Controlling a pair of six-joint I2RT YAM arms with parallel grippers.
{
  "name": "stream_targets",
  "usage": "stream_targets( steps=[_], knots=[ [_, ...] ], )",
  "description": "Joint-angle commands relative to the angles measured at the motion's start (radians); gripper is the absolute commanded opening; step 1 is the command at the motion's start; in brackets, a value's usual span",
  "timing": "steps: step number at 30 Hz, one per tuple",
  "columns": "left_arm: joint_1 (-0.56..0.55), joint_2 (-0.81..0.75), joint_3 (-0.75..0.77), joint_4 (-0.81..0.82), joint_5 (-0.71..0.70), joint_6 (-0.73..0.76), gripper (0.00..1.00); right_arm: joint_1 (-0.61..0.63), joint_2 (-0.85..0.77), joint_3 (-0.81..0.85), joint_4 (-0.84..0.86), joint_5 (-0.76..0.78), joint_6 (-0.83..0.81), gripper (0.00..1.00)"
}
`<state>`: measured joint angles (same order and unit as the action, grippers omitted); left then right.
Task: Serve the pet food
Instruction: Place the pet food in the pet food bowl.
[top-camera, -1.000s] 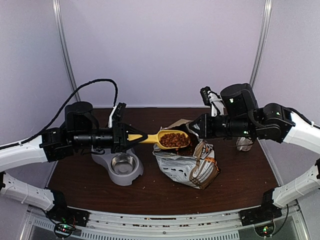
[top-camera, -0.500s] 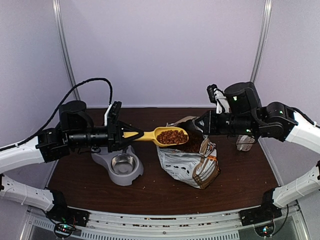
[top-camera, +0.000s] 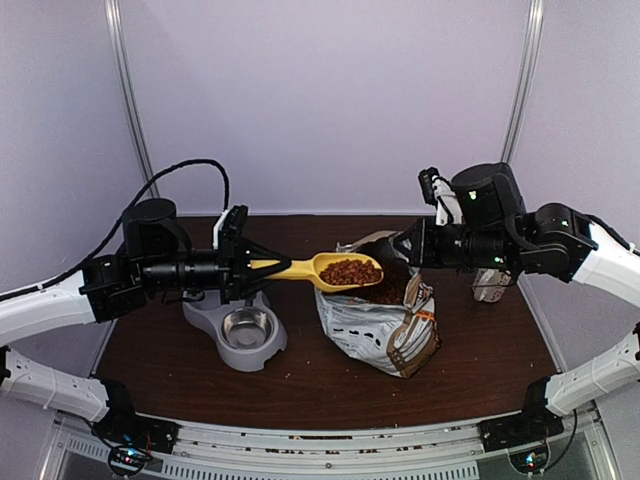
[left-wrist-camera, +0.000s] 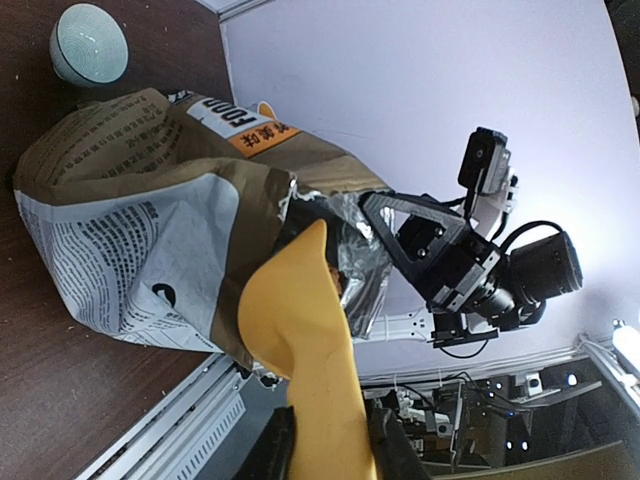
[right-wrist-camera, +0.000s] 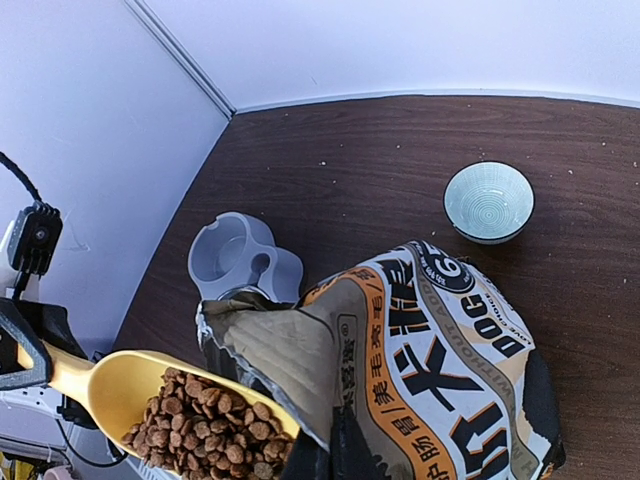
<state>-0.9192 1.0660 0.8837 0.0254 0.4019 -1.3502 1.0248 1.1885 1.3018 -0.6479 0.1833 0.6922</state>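
dark wood table (top-camera: 300, 385) (brown), pale lilac walls (top-camera: 320, 100), 2 metal posts (top-camera: 130, 100).

Left gripper (top-camera: 258, 266) clamps the handle of the yellow scoop (top-camera: 300, 268), held level over the bag (top-camera: 380, 325), its bowl full of pet food (top-camera: 350, 272). Right gripper (top-camera: 406, 250) pinches bag's open top edge. Bag stands mid-table (top-camera: 300, 385); grey feeder (top-camera: 215, 322) with steel bowl (top-camera: 246, 326) toward left edge.

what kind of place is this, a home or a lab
Probably a robot lab test cell, not a home: plain white panels enclose the brown table, and the left arm and right arm are mounted at its near edge.
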Motion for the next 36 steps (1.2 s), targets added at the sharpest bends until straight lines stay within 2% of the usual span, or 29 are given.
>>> stream_targets(
  steps=[1, 12, 24, 36],
  knots=[
    [0.018, -0.004, -0.029, 0.124, 0.046, -0.1, 0.0, -0.002, -0.061, 0.003, -0.003, 0.034, 0.028, 0.0],
    [0.023, -0.008, -0.027, 0.178, 0.067, -0.172, 0.0, -0.005, -0.059, 0.008, 0.001, 0.038, 0.027, 0.0],
    [0.053, -0.061, -0.015, 0.144, 0.106, -0.19, 0.0, -0.008, -0.065, -0.002, -0.005, 0.052, 0.039, 0.0],
    [0.148, -0.147, -0.029, 0.082, 0.126, -0.18, 0.0, -0.011, -0.063, 0.001, -0.014, 0.058, 0.038, 0.0]
  ],
)
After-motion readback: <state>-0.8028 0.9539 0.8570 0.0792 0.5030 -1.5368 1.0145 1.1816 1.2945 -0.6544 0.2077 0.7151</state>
